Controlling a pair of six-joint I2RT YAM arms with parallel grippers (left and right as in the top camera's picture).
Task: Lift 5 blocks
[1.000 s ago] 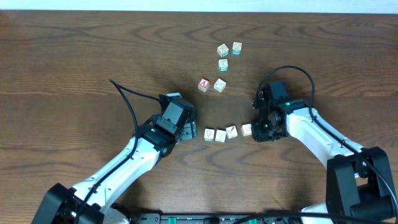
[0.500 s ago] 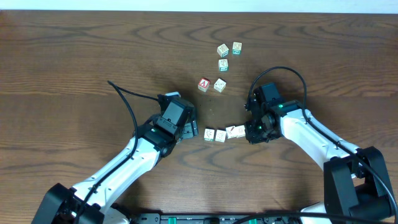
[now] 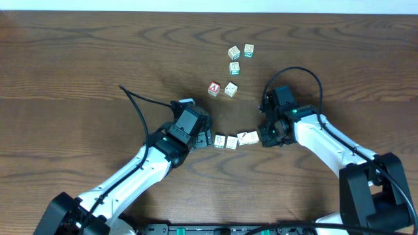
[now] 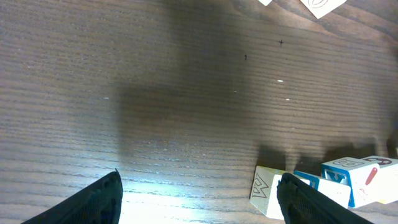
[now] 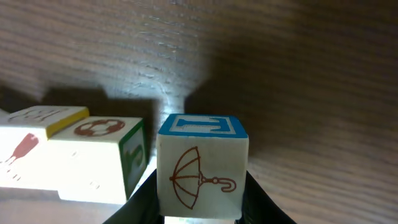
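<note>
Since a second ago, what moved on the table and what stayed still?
The right arm slid left, the right fingers gripping the umbrella block, and shoved the neighbour block against the red-stroke block. The left arm crept a bit toward the row, the left fingers open. Nothing was grabbed or dropped. The row's other two blocks and the five blocks up top stayed put.

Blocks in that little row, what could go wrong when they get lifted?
1. The right jaws grip only the umbrella block; the ring-marked block just sits beside it, so lifting may leave it behind.
2. The row bends at the tilted block with the reddish stroke; squeezing from both ends could pop it out.
3. The left jaws stand wide open by the end block and might knock it.
</note>
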